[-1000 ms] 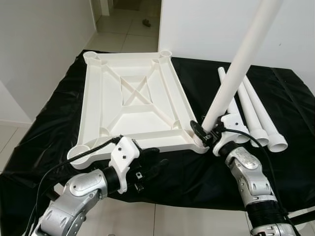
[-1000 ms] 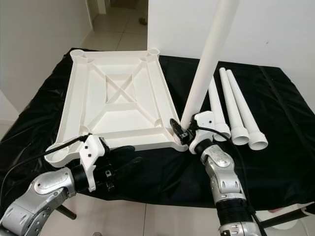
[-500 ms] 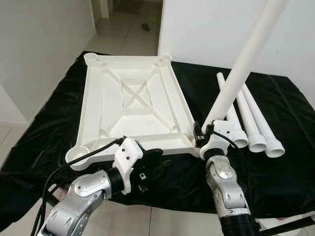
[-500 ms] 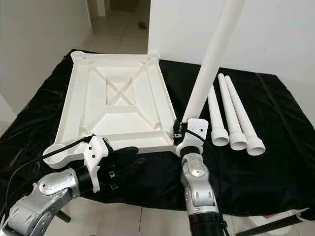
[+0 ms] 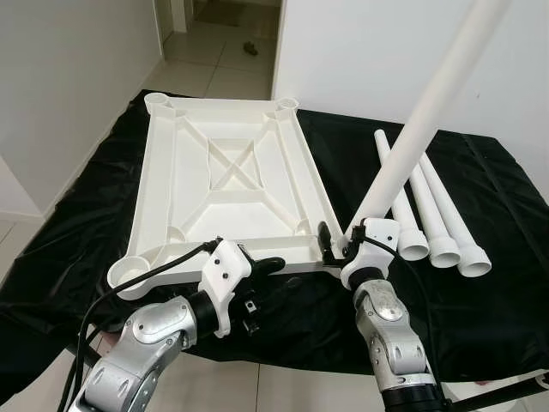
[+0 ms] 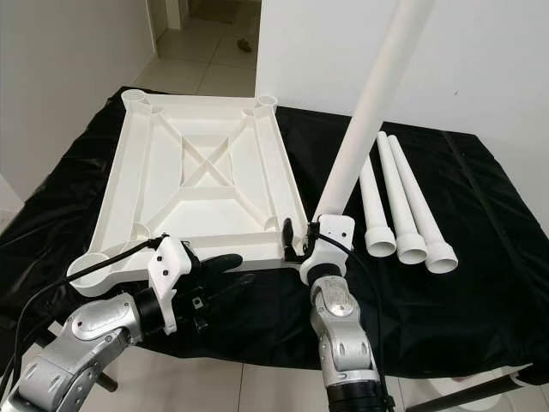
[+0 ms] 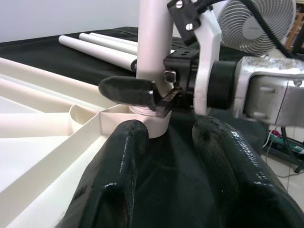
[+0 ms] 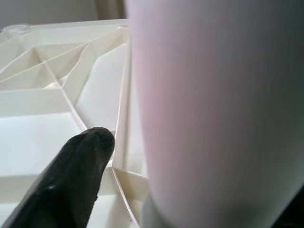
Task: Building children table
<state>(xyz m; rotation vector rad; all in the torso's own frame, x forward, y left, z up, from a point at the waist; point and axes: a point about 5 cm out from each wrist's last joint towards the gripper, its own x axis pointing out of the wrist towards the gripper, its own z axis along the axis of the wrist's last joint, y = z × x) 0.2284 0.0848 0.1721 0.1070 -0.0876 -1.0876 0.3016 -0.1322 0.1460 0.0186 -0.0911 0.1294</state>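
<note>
White table top [image 5: 225,180] lies upside down, ribs up, on black cloth [image 5: 480,283]. Right gripper [image 5: 341,245] is at the table top's near right corner, fingers open around the base of a white leg [image 5: 425,120], which stands tilted with its lower end at the corner socket [image 7: 154,124]; it looks seated in the socket, but the wrist views are too close to be sure. Left gripper [image 5: 262,273] hovers just off the table top's near edge, around the middle of that edge, fingers [image 7: 111,185] spread apart, holding nothing. Three spare legs [image 5: 433,219] lie side by side on the cloth, right of the table top.
</note>
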